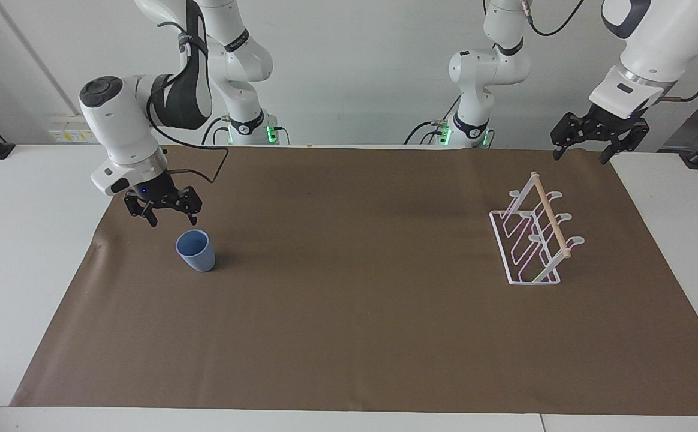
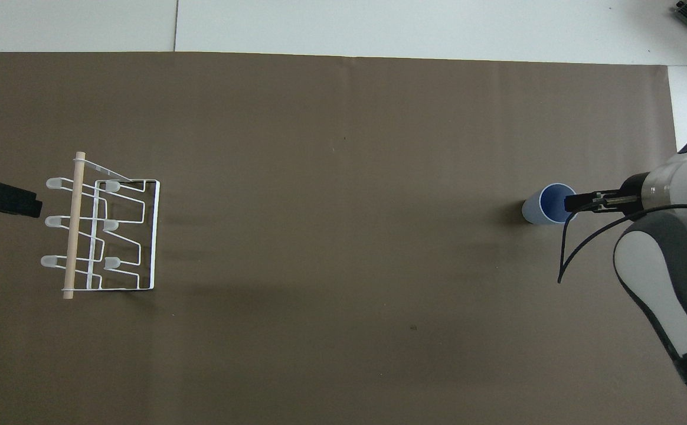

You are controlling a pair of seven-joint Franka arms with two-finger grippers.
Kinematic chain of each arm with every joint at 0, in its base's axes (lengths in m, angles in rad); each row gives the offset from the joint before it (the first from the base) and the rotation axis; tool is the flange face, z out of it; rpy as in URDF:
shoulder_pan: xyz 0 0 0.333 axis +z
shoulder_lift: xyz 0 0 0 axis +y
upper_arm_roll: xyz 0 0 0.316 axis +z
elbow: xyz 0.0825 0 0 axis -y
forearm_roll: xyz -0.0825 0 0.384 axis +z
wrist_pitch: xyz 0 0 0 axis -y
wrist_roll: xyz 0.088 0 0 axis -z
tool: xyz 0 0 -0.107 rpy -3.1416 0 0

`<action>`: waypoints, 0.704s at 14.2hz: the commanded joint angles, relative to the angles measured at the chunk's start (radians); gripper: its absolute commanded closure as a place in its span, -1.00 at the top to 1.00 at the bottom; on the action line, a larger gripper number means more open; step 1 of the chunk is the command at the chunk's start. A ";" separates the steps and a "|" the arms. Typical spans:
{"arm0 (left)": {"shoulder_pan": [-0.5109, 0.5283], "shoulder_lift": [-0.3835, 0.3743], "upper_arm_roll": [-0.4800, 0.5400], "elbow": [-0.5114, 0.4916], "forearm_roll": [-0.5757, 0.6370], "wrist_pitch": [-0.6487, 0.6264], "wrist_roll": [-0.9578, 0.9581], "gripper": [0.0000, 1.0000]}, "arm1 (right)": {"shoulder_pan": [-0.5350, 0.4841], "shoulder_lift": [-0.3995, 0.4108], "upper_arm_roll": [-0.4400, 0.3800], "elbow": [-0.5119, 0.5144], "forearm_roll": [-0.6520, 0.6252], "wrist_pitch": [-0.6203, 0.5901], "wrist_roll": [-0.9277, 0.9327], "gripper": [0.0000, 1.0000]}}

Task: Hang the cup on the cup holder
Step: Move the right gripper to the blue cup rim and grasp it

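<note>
Blue cup [image 1: 195, 251] stands upright just at 4 o'clock of the spread, empty right gripper [image 1: 169, 217], which should straddle its rim squarely before clamping; left gripper [image 1: 581, 152] waits, spread

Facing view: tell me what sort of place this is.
Most likely a robotics lab bench: two white arms mounted at a white table, a brown paper-like mat laid over it, and only a light-blue plastic cup and white wire cup holder set out.

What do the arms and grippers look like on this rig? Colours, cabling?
Both arms are white with dark grey joint bands and green lights at the bases. The right gripper and left gripper are black, two-fingered link types. Loose black cables run along each wrist.
</note>
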 commanded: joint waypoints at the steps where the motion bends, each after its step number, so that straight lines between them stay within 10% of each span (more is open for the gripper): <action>1: 0.013 -0.025 -0.008 -0.023 0.013 -0.008 0.002 1.00 | -0.025 0.048 0.008 -0.001 0.039 0.043 -0.069 1.00; 8: 0.013 -0.025 -0.010 -0.022 0.013 -0.008 0.002 1.00 | -0.030 0.066 0.008 -0.068 0.039 0.156 -0.120 1.00; 10: 0.013 -0.025 -0.010 -0.022 0.013 -0.008 0.002 1.00 | -0.035 0.069 0.008 -0.073 0.039 0.158 -0.127 0.59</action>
